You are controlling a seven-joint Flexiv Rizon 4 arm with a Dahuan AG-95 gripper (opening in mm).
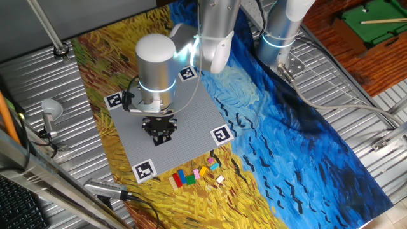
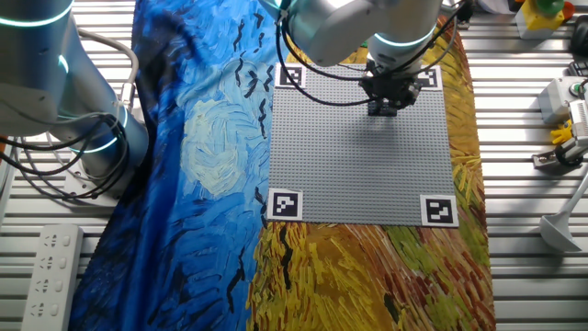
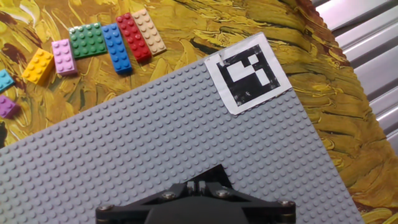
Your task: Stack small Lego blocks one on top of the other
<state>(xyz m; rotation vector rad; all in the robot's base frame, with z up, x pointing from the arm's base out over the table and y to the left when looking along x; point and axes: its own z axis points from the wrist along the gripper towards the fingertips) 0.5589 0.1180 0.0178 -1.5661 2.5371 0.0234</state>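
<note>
Small Lego blocks lie in a row on the painted cloth beyond the baseplate corner: tan (image 3: 148, 30), red (image 3: 134, 37), blue (image 3: 117, 48), green (image 3: 87, 40), pink (image 3: 63, 56) and yellow (image 3: 37, 66). In one fixed view they form a cluster (image 1: 191, 177) in front of the plate. My gripper (image 3: 200, 185) hangs low over the grey baseplate (image 3: 155, 143), away from the blocks. Its fingers are closed on a black block. It also shows in both fixed views (image 1: 159, 135) (image 2: 382, 106). A black block is in view.
Black-and-white square markers (image 3: 247, 73) sit at the baseplate's corners. A cyan block (image 3: 3, 81) and a purple block (image 3: 6, 107) lie at the hand view's left edge. My own arm's base (image 1: 283, 32) stands at the cloth's blue side. Ribbed metal table surrounds the cloth.
</note>
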